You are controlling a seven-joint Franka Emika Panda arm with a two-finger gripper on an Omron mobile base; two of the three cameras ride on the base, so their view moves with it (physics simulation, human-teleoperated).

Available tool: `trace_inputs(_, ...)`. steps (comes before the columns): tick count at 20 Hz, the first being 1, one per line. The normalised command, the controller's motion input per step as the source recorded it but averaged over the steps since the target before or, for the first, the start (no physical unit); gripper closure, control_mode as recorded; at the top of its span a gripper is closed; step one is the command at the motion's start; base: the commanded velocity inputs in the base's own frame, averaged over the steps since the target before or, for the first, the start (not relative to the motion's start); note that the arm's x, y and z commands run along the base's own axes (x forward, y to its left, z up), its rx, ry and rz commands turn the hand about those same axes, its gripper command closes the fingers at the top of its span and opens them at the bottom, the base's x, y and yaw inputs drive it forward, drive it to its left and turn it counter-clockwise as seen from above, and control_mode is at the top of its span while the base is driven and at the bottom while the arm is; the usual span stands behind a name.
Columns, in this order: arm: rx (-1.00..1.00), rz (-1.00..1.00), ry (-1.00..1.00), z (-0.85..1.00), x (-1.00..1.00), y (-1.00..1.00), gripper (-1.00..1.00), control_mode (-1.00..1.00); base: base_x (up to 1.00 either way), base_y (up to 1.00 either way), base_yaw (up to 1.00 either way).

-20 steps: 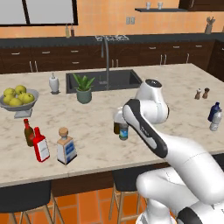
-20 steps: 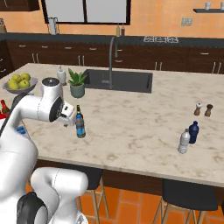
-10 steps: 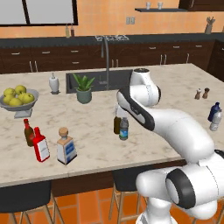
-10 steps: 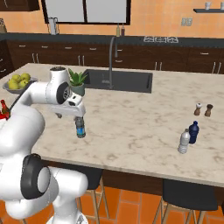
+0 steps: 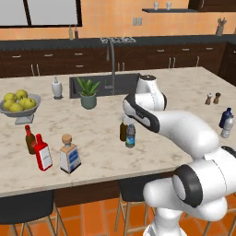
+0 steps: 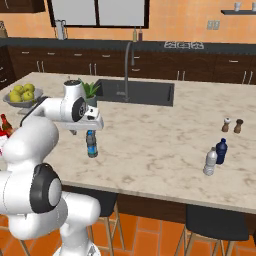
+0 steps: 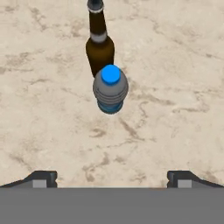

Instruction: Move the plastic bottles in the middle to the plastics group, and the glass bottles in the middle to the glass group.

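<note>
Here we are over the middle of the desk (image 5: 101, 152), and the gripper (image 7: 110, 178) hangs off to one side of the small water bottle (image 7: 110, 89), looking down on its blue cap. The jaws are spread wide, released, one tip at each lower corner of the hand view, with nothing between them but bare marble.

The water bottle stands upright, and right against it on the far side is the slim brown long-necked bottle (image 7: 99, 43), the two touching or nearly so. From the left base view the same pair stands mid-desk, brown bottle (image 5: 123, 130) just left of the water bottle (image 5: 131, 136), under the arm's wrist.

Over at the left end, the squarish cork-stoppered bottle (image 5: 69, 154) stands just right of the glass group: the flat red bottle (image 5: 43, 153) and the short brown bottle (image 5: 30, 139) behind it. A fruit bowl (image 5: 18, 105) sits farther back, with a potted plant (image 5: 88, 93) near the sink (image 5: 120, 83).

Far right, the plastics group waits near the edge: dark blue bottle (image 6: 221, 151) and pale clear bottle (image 6: 210, 162) side by side, well apart from the middle pair. The shakers (image 6: 232, 125) stand beyond them.
</note>
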Motion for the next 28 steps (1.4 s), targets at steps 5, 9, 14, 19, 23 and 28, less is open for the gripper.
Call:
trace_inputs(5, 0.0, 0.12, 0.06, -0.37, 0.35, 0.01, -1.0, -1.0, 0.0, 0.0, 0.0)
trace_inputs(9, 0.0, 0.1, 0.0, -0.22, 0.44, 0.02, -1.0, -1.0, 0.0, 0.0, 0.0)
trace_inputs(14, 0.0, 0.05, 0.0, -0.17, 0.41, 0.14, -1.0, -1.0, 0.0, 0.0, 0.0)
trace_inputs(19, 0.0, 0.03, 0.0, -0.21, 0.28, 0.16, -1.0, -1.0, 0.0, 0.0, 0.0)
trace_inputs(23, 0.0, 0.02, 0.0, -0.23, 0.32, 0.0, -1.0, -1.0, 0.0, 0.0, 0.0)
trace_inputs(28, 0.0, 0.03, 0.0, -0.21, 0.18, -0.05, -1.0, -1.0, 0.0, 0.0, 0.0)
